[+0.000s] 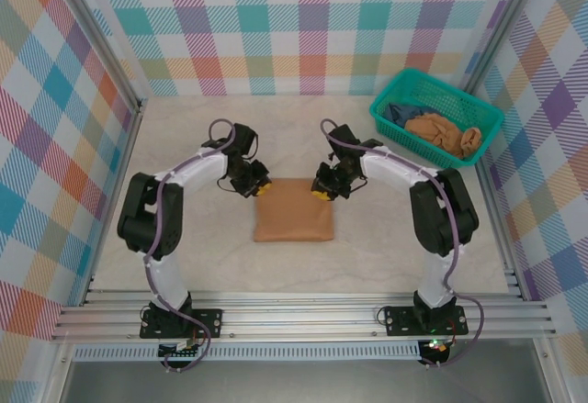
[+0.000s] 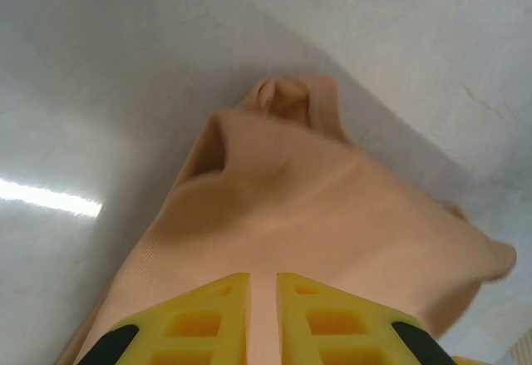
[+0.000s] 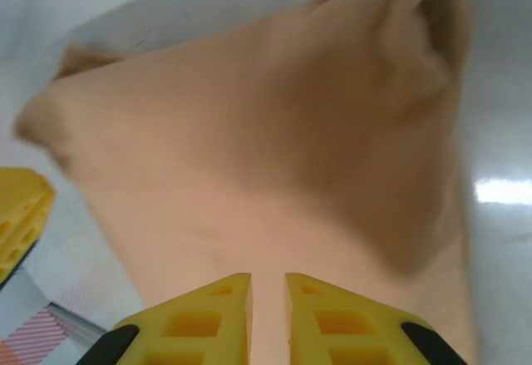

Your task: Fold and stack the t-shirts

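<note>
Folded tan t-shirt on table, far corners pinched in left gripper and right gripper; teal basket far right.

The table is a pale, sandy, faintly speckled surface, closed in on three sides by checked walls and ending at a metal rail along its near edge. A folded t-shirt lies on it around the middle, a plain tan-brown rectangle with its near edge and both near corners flat on the top. From the wrist cameras, its far part rises in soft folds off the surface and casts a shadow on the pale top beside it. A teal mesh basket stands in the far right corner, well apart from the shirt, turned at an angle to the walls.
</note>
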